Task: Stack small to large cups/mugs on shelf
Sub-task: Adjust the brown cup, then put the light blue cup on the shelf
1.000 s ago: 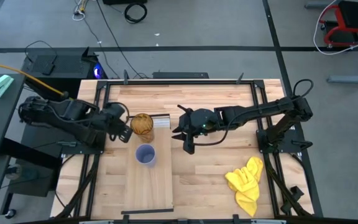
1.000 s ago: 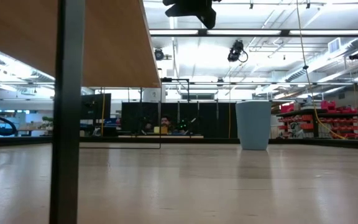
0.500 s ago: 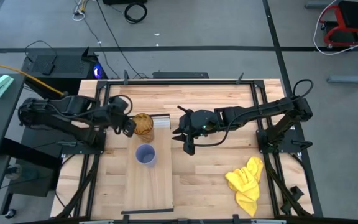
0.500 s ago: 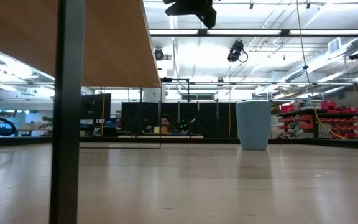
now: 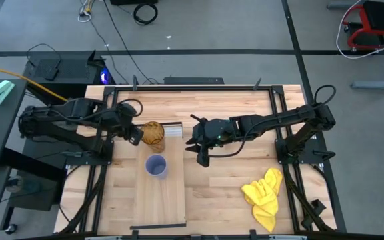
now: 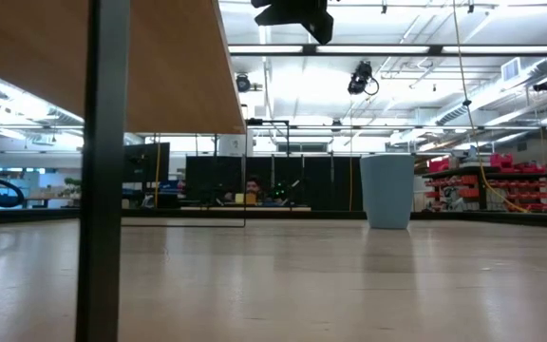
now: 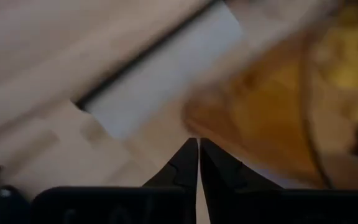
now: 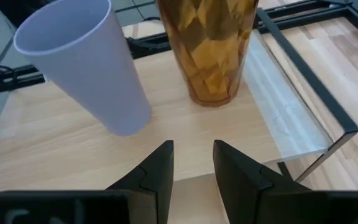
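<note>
While our left hand (image 5: pixel 136 137) sits almost closed and empty just left of the amber tumbler (image 5: pixel 153 134) on the shelf (image 5: pixel 169 193), we could bump it over. Our open right hand (image 5: pixel 195 148) waits nearby; the lavender cup (image 5: pixel 156 165) stands close.

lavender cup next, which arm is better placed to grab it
Right, probably. The right gripper faces the lavender cup with jaws open and nothing held. The left gripper is nearly shut beside the amber tumbler.
</note>
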